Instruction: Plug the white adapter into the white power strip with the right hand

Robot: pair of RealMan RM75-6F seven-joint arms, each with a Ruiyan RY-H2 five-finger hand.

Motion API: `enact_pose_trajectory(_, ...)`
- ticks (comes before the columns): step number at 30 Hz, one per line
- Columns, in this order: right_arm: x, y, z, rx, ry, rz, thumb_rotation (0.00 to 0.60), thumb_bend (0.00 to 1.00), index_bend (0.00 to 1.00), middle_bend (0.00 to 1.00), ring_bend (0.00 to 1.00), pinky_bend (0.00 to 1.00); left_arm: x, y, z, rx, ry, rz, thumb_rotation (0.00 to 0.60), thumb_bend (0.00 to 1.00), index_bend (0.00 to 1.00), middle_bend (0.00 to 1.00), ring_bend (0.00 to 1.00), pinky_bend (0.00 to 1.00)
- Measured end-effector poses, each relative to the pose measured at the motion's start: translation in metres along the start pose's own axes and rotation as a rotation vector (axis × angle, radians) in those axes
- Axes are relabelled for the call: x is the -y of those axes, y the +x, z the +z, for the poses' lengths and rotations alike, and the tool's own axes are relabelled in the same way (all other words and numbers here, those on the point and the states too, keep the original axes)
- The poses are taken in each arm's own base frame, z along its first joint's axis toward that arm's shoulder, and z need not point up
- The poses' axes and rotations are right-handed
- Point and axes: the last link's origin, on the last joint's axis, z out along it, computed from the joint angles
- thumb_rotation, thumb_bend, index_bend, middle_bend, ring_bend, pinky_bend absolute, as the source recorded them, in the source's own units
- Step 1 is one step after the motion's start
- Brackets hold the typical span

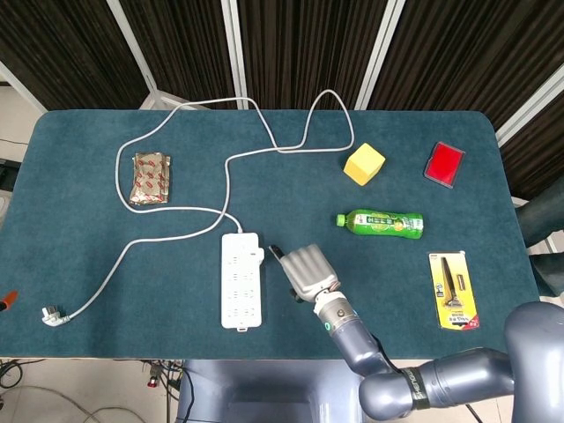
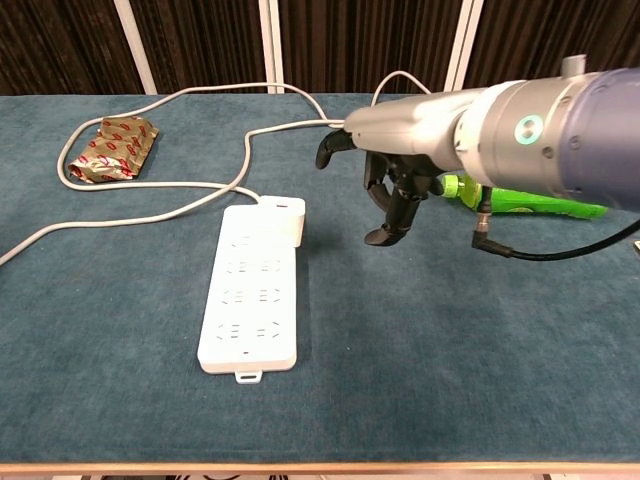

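Note:
The white power strip (image 1: 241, 280) (image 2: 250, 298) lies lengthwise near the table's front edge. A white adapter (image 1: 254, 255) (image 2: 284, 223) sits on its far right corner, seated in the row of sockets farthest from me. My right hand (image 1: 307, 270) (image 2: 391, 190) hovers just right of the strip, a short gap away from the adapter. Its fingers point left and only slightly down and are spread apart, and they hold nothing. The left hand appears in neither view.
The strip's white cable (image 1: 264, 132) loops across the far half of the table to a loose plug (image 1: 53, 315) at the front left. A foil snack packet (image 1: 150, 177), yellow cube (image 1: 364, 164), red box (image 1: 445, 164), green bottle (image 1: 381, 224) and yellow carded pack (image 1: 454, 290) lie around.

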Motion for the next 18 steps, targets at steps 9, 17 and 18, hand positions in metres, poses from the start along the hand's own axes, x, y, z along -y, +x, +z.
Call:
enact_pose_trajectory(9,0.019,-0.005,0.008,0.027,0.031,0.001,0.600,0.37,0.13,0.72,0.76,0.71,0.000,0.000,0.000,0.001,-0.001,-0.001,0.600,0.07,0.11,0.00,0.00,0.00)
enact_pose_trajectory(17,0.034,-0.007,0.014,0.039,0.047,-0.013,0.600,0.37,0.13,0.73,0.76,0.71,0.000,0.000,0.000,0.003,-0.003,-0.003,0.600,0.07,0.11,0.00,0.00,0.00)
enact_pose_trajectory(18,0.034,-0.007,0.015,0.041,0.043,-0.012,0.600,0.37,0.13,0.73,0.76,0.71,0.000,0.000,0.000,0.004,-0.004,-0.005,0.600,0.07,0.11,0.00,0.00,0.00)
